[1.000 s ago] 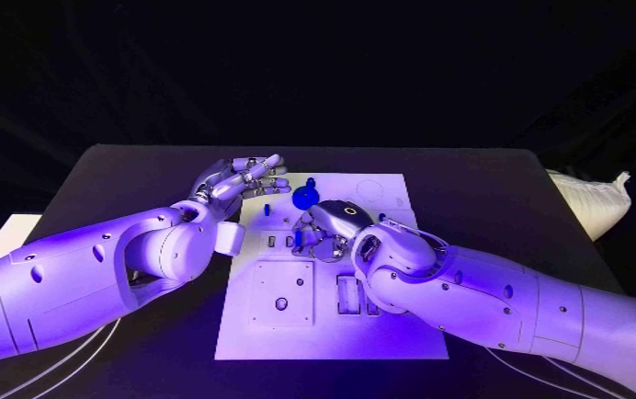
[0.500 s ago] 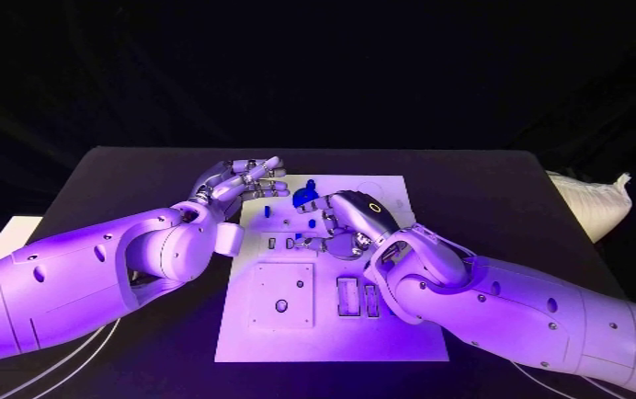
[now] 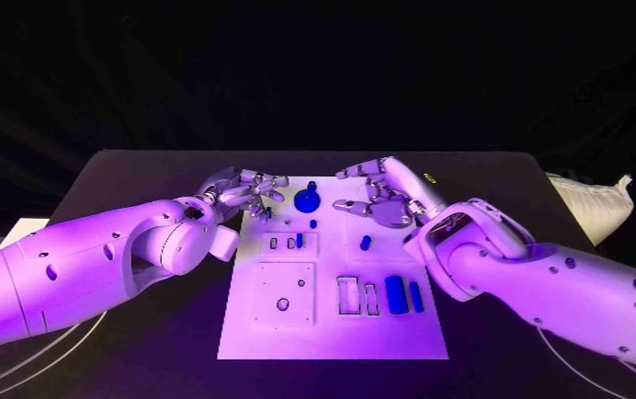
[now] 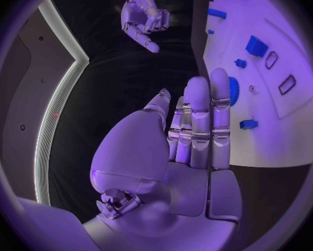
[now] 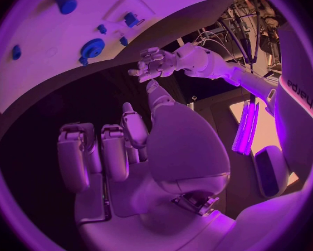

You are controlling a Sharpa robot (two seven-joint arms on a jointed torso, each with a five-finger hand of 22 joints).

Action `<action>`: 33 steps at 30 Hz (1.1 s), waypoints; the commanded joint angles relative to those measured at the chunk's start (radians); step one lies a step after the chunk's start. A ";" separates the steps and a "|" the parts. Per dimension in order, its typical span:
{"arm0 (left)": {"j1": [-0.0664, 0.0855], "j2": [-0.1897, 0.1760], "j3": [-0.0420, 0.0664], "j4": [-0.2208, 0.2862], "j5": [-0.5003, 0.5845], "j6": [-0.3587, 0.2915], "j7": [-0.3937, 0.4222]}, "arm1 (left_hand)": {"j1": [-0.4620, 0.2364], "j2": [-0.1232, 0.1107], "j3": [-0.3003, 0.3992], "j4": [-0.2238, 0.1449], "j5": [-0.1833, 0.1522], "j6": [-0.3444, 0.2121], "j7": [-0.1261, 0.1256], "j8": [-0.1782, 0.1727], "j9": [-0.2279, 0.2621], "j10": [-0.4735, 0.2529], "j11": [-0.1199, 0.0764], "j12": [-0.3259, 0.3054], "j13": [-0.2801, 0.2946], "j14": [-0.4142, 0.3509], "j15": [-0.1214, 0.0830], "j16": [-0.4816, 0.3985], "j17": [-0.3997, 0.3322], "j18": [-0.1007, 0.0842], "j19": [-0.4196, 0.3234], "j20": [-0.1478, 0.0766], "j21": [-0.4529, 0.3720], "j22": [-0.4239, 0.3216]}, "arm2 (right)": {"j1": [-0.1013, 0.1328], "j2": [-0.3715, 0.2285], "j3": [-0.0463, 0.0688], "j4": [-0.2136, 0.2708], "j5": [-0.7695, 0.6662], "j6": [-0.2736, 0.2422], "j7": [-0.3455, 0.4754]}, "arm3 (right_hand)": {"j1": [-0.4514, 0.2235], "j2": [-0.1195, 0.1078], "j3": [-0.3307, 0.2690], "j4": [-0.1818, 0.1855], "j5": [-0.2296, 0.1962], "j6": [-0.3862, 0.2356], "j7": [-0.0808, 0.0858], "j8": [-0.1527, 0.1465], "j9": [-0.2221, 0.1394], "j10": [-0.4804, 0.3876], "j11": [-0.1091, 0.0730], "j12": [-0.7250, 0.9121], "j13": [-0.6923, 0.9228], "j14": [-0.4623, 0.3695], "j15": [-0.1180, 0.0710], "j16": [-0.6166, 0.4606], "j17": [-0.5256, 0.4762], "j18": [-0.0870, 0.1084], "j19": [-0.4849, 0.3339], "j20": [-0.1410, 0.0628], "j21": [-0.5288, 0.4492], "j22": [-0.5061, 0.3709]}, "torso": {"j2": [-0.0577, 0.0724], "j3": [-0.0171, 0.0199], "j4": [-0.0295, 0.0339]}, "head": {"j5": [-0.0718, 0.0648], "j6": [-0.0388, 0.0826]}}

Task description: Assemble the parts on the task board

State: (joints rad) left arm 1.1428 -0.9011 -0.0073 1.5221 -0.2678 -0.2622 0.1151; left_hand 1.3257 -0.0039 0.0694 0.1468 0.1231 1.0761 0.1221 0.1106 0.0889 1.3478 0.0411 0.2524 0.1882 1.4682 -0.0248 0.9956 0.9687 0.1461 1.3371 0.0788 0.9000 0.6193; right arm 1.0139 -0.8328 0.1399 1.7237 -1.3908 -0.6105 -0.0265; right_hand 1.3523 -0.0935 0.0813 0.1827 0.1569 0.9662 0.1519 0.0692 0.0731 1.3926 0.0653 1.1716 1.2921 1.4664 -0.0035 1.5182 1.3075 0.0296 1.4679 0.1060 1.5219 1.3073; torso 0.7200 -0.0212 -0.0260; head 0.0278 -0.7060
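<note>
In the head view, the silver left hand (image 3: pixel 246 188) lies at the left far corner of the white rectangular task board (image 3: pixel 335 335) with fingers loosely curled on nothing, and the silver right hand (image 3: pixel 380 195) hovers over the board's far right part, fingers spread and empty, while a round blue knob part (image 3: pixel 308 200) stands between the two hands and two elongated blue parts (image 3: pixel 403 293) lie nearer the robot. The left wrist view shows the left hand (image 4: pixel 191 134) with straight, close-set fingers beside the board's edge (image 4: pixel 282 145), holding nothing. The right wrist view shows the right hand (image 5: pixel 122 150) with fingers bent, parted and empty, the knob (image 5: pixel 92 47) on the board beyond.
</note>
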 commanded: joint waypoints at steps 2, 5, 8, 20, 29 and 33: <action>0.036 0.017 0.002 -0.007 -0.416 0.217 -0.354 | -0.074 -0.013 -0.043 0.078 -0.006 0.031 -0.029 0.034 0.020 0.028 -0.019 0.143 0.126 0.075 -0.018 0.370 0.374 -0.040 0.056 -0.020 0.238 0.292 | 0.025 -0.058 0.002 0.006 0.303 0.116 0.077 | 0.014 0.013 0.006 -0.007 0.009 0.007 0.000 0.004 0.000 -0.019 -0.001 -0.026 -0.018 0.076 -0.003 -0.017 0.142 0.002 0.002 0.001 -0.015 0.143 | -0.020 0.0036 -0.0126 | 0.015 -0.004; 0.062 0.033 0.002 -0.012 -0.555 0.283 -0.472 | -0.107 -0.007 -0.083 0.130 -0.001 0.042 -0.042 0.075 0.048 -0.003 -0.025 0.301 0.275 0.087 -0.037 0.499 0.515 -0.057 0.073 -0.028 0.346 0.430 | 0.037 -0.092 0.003 0.004 0.358 0.124 0.083 | 0.015 0.017 0.006 -0.007 0.012 0.008 0.000 0.003 -0.001 -0.021 -0.001 -0.029 -0.021 0.075 -0.003 -0.020 0.139 0.003 -0.001 0.001 -0.017 0.138 | -0.027 0.0072 -0.0204 | 0.025 -0.008; 0.087 0.059 0.002 -0.024 -0.638 0.323 -0.567 | -0.151 0.013 -0.154 0.136 -0.012 0.037 -0.052 0.147 0.104 -0.035 -0.040 0.632 0.612 0.102 -0.041 0.574 0.600 -0.075 0.093 -0.037 0.454 0.579 | 0.044 -0.116 0.003 -0.001 0.394 0.129 0.085 | 0.016 0.020 0.006 -0.007 0.017 0.009 0.000 0.002 -0.001 -0.023 -0.002 -0.034 -0.025 0.074 -0.003 -0.022 0.135 0.004 -0.004 0.000 -0.020 0.134 | -0.033 0.0106 -0.0235 | 0.038 -0.010; 0.120 0.148 0.002 -0.057 -0.807 0.430 -0.730 | -0.191 0.021 -0.269 0.145 -0.074 -0.010 -0.073 0.338 0.282 -0.019 -0.062 0.884 0.877 0.103 -0.055 0.575 0.602 -0.101 0.140 -0.048 0.549 0.737 | 0.049 -0.144 0.004 -0.017 0.433 0.152 0.068 | 0.018 0.022 0.004 -0.009 0.023 0.010 -0.001 0.001 -0.001 -0.029 -0.002 -0.047 -0.034 0.071 -0.004 -0.030 0.124 0.008 -0.017 -0.001 -0.028 0.119 | -0.034 0.0143 -0.0272 | 0.044 -0.021; 0.125 0.191 0.002 -0.089 -0.856 0.482 -0.758 | -0.199 0.031 -0.304 0.145 -0.076 -0.045 -0.083 0.416 0.369 -0.013 -0.070 0.908 0.906 0.103 -0.062 0.575 0.602 -0.107 0.153 -0.056 0.568 0.773 | 0.049 -0.139 0.004 -0.027 0.418 0.164 0.050 | 0.016 0.022 0.002 -0.009 0.024 0.011 -0.001 0.001 -0.001 -0.030 -0.002 -0.049 -0.037 0.071 -0.004 -0.031 0.122 0.009 -0.020 -0.001 -0.031 0.115 | -0.033 0.0113 -0.0272 | 0.048 -0.025; 0.125 0.204 0.002 -0.101 -0.858 0.500 -0.762 | -0.197 0.038 -0.315 0.144 -0.076 -0.065 -0.085 0.442 0.404 -0.013 -0.072 0.912 0.912 0.103 -0.064 0.575 0.602 -0.108 0.154 -0.057 0.571 0.778 | 0.049 -0.136 0.004 -0.031 0.411 0.167 0.045 | 0.016 0.022 0.001 -0.008 0.024 0.011 -0.001 0.001 -0.001 -0.031 -0.002 -0.050 -0.037 0.070 -0.004 -0.032 0.121 0.009 -0.020 -0.001 -0.031 0.115 | -0.033 0.0107 -0.0260 | 0.048 -0.028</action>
State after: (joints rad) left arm 1.2656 -0.7031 -0.0058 1.4239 -1.0923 0.1819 -0.6208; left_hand 1.1280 0.0263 -0.2413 0.2911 0.0534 1.0166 0.0376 0.5462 0.4859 1.3364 -0.0234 1.1617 1.0989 1.4654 -0.0802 1.5678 1.3079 0.0544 1.4688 0.0286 1.4677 1.3081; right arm 1.0632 -0.9708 0.1432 1.6939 -0.9733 -0.4685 0.0275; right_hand 1.3664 -0.0793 0.0847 0.1795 0.1744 0.9692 0.1488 0.0692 0.0727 1.3694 0.0602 1.1259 1.2565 1.4664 -0.0036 1.4909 1.3081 0.0295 1.4533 0.1058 1.4947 1.3078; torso 0.6867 -0.0094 -0.0527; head 0.0750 -0.7323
